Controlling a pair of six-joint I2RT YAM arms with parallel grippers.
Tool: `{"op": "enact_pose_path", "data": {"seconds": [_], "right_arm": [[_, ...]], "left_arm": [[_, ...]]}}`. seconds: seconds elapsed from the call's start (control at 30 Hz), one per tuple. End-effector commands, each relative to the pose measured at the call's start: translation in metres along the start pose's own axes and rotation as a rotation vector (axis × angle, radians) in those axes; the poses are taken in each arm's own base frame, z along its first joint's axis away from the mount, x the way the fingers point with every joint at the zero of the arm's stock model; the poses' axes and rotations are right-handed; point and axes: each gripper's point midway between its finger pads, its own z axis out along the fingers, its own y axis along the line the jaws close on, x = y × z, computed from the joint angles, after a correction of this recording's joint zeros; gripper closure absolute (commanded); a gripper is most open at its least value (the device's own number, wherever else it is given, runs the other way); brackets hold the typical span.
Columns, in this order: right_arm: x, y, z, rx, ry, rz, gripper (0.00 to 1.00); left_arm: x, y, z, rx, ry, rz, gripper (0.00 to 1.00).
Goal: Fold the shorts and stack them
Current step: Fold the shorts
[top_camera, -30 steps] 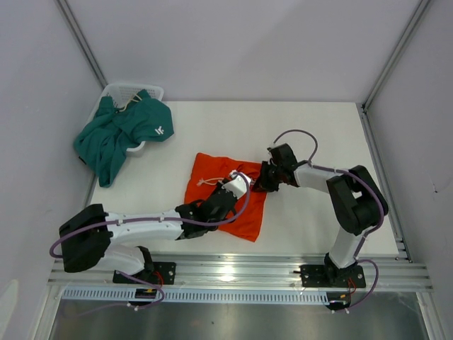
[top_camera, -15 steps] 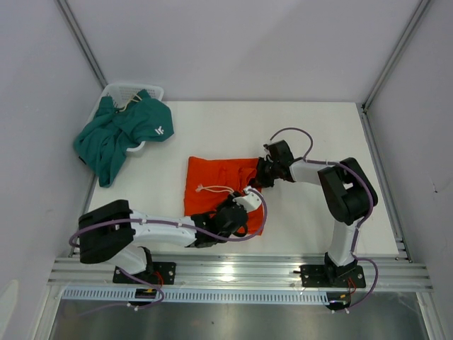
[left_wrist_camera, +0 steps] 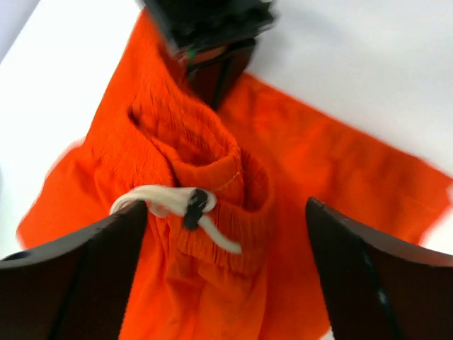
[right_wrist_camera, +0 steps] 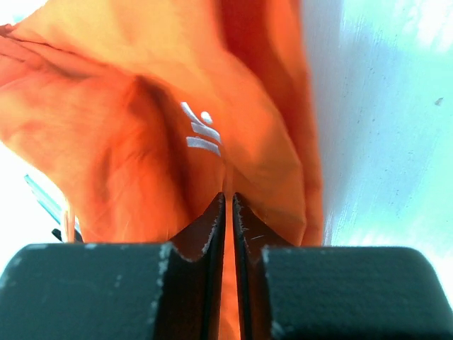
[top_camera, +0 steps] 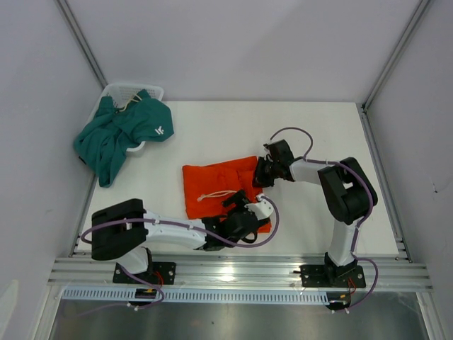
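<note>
While right gripper [right_wrist_camera: 228, 205] has jaws clamped on orange shorts [top_camera: 216, 185] edge, left gripper [left_wrist_camera: 226, 207] jaws gape over drawstring [left_wrist_camera: 159, 200]; uneven pull may slip thin pinch, bunch fold.

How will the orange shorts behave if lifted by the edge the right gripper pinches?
Probably floppy: the orange shorts lie creased and bunched, so the unheld part would likely sag. Likely light, since the right gripper pinches only a thin fold. The loose drawstring may dangle or snag.
</note>
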Motion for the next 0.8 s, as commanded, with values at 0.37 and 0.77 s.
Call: {"op": "enact_pose_path", "data": {"seconds": [0.37, 0.77], "right_arm": [[-0.019, 0.001, -0.019, -0.044, -0.047, -0.016, 0.58], [-0.023, 0.035, -0.044, -0.325, -0.059, -0.031, 0.32]], "left_arm": [[-0.064, 0.071, -0.043, 0.206, -0.242, -0.569, 0.01], [-0.025, 0.119, -0.024, 0.121, -0.126, -0.833, 0.01]]}}
